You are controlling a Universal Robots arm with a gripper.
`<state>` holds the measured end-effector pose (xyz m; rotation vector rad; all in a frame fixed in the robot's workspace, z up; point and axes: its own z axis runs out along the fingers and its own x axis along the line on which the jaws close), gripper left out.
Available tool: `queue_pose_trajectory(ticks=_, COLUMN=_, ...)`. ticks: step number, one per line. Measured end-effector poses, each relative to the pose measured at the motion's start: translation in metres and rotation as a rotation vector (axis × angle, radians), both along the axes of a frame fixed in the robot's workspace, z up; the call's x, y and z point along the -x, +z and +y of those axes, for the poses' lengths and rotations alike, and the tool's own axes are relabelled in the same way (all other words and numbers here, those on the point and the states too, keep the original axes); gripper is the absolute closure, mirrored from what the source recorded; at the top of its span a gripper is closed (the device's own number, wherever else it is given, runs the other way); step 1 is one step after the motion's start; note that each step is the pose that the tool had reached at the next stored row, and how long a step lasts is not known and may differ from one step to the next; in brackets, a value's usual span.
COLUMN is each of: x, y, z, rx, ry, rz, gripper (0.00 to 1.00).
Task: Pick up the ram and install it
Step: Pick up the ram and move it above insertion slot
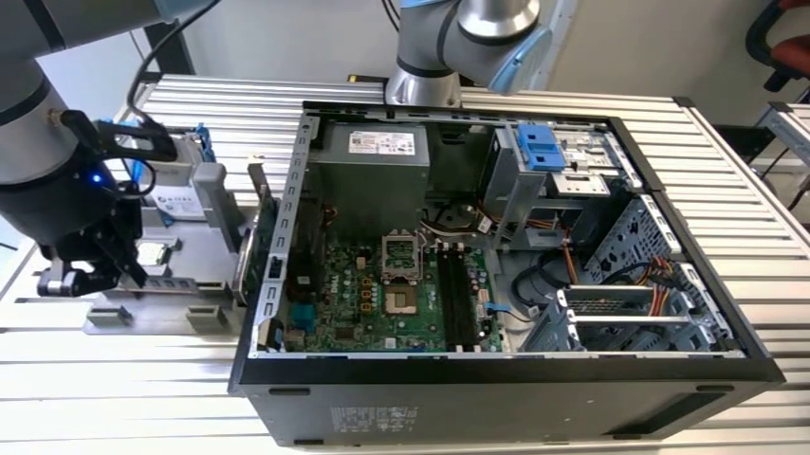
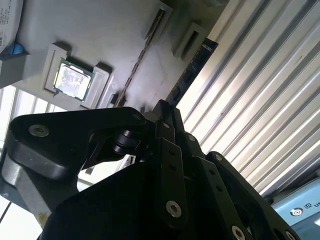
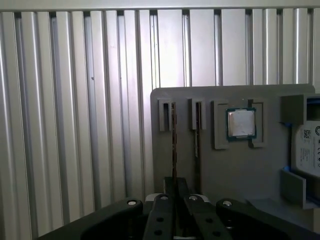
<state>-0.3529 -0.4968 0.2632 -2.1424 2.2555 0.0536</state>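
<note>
First wrist view, with second wrist and exterior views: the gripper (image 3: pixel 174 183) sits over a grey holder tray (image 3: pixel 225 170) that rests on the slatted aluminium table (image 3: pixel 75 125). The ram (image 3: pixel 173 140) is held on edge, lifted out of the tray's outermost slot, the one beside the tray edge that borders bare table. Its near end passes between the gripper's fingers (image 3: pixel 161 215), which are drawn together and clamped on the ram. A second memory stick (image 3: pixel 197 142) stands on edge in the neighbouring slot, parallel to the ram and just beside it, clear of the gripper. Further along the tray lie a square silver processor (image 3: pixel 241 123) in its recess and a hard drive (image 3: pixel 309 150) with blue rails. In the second wrist view the ram (image 2: pixel 196 67) runs as a dark strip from the gripper, clear of its empty slot block. In the exterior view the tray (image 1: pixel 152 313) lies at the exterior view's left of the open computer case (image 1: pixel 506 379), well apart from the motherboard (image 1: pixel 367 303).
</note>
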Motion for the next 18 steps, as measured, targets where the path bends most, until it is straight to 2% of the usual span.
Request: queue_pose_trajectory(ticks=18, x=0.0000, y=0.0124, z=0.0000, rx=-0.0008, ry=0.000, rz=0.0000, gripper=1.00)
